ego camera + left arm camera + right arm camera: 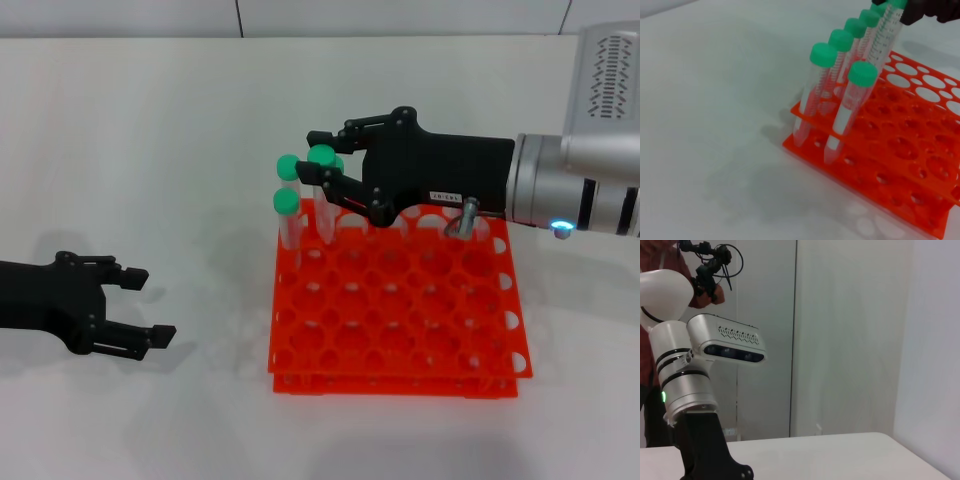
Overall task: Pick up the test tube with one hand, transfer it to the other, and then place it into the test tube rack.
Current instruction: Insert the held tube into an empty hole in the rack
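— Where is the test tube (322, 190)?

— Upright over the far left corner of the orange-red test tube rack (400, 330), its green cap higher than the other green-capped tubes (819, 90) standing there. The right claw (335, 170), the one with the white label, is clamped on it.

— And the left claw (135, 308)?

— Low over the white tabletop (150, 150), well apart from the rack, fingers spread, holding nothing.
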`<state>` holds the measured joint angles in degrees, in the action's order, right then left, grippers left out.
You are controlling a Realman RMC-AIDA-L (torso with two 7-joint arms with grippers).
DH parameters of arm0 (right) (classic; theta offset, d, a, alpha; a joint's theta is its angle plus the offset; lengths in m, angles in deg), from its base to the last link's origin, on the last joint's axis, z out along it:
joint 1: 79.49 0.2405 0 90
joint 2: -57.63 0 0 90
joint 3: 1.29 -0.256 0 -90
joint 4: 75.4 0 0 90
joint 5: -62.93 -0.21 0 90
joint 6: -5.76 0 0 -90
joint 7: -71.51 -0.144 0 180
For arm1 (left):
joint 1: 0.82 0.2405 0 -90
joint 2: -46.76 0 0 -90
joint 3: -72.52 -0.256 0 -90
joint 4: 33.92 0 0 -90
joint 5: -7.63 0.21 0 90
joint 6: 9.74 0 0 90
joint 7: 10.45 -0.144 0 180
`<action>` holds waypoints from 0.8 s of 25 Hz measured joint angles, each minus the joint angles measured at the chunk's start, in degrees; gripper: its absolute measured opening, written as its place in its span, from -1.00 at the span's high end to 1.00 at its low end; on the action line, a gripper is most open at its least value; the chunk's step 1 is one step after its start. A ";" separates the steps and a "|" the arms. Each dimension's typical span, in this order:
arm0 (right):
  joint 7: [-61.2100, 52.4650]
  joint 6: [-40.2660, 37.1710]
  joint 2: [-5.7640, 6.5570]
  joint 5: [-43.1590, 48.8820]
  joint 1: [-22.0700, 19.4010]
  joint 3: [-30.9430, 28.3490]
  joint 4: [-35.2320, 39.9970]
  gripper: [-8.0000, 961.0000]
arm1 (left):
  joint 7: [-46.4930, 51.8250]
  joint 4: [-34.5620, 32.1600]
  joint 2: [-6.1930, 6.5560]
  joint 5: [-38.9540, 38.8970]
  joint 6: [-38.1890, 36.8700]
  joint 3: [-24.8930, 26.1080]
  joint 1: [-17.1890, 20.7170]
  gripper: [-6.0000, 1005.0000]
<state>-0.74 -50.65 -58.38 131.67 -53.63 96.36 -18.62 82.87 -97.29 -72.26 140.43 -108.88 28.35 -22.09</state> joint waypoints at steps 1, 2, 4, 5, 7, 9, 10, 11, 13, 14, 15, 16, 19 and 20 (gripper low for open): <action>0.00 -0.08 0.00 -0.01 -0.03 0.00 0.00 0.43 | -0.07 0.00 0.00 -0.03 0.00 0.03 0.00 -0.76; -0.01 -0.10 0.00 -0.01 -0.04 0.00 0.00 0.43 | -0.10 0.00 0.03 -0.04 0.00 0.03 0.00 -0.76; -0.25 -0.11 0.02 -0.02 -0.05 0.00 0.00 0.43 | -0.11 -0.04 0.07 -0.04 0.00 0.02 0.00 -0.76; -0.43 -0.11 0.07 -0.02 -0.04 -0.03 -0.09 0.43 | -0.11 -0.07 0.09 -0.05 0.00 0.03 -0.03 -0.76; -0.61 -0.12 0.12 -0.02 0.03 -0.07 -0.25 0.43 | -0.11 -0.15 0.11 -0.06 0.00 0.02 -0.13 -0.76; -0.73 -0.10 0.14 -0.02 0.12 -0.09 -0.33 0.43 | -0.11 -0.21 0.11 -0.09 0.00 -0.05 -0.24 -0.76; -0.89 -0.05 0.14 -0.02 0.14 -0.08 -0.33 0.43 | -0.11 -0.21 0.11 -0.09 0.00 -0.07 -0.31 -0.76; -1.05 -0.01 0.15 -0.02 0.16 -0.07 -0.33 0.43 | -0.19 -0.21 0.11 -0.09 0.00 -0.08 -0.36 -0.76; -1.32 0.08 0.17 -0.02 0.18 -0.06 -0.33 0.43 | -0.54 -0.19 0.11 -0.09 0.00 -0.09 -0.41 -0.76; -1.40 0.10 0.17 -0.02 0.18 -0.07 -0.36 0.43 | -0.85 -0.17 0.11 -0.09 0.00 -0.06 -0.43 -0.76; -1.42 0.11 0.18 -0.02 0.18 -0.08 -0.39 0.43 | -1.03 -0.14 0.11 -0.10 0.00 -0.02 -0.43 -0.76; -1.45 0.13 0.18 -0.02 0.18 -0.11 -0.43 0.43 | -1.08 -0.13 0.11 -0.10 0.00 0.00 -0.43 -0.76; -1.48 0.19 0.18 -0.02 0.02 -0.17 -0.44 0.43 | -1.17 -0.09 0.10 -0.09 0.00 0.07 -0.30 -0.76; -1.48 0.20 0.18 -0.02 -0.08 -0.17 -0.44 0.43 | -1.21 -0.09 0.10 -0.09 0.00 0.07 -0.24 -0.76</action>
<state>-2.23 -50.45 -58.20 131.65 -53.72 96.19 -19.07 81.66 -97.38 -72.15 140.33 -108.88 28.42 -22.33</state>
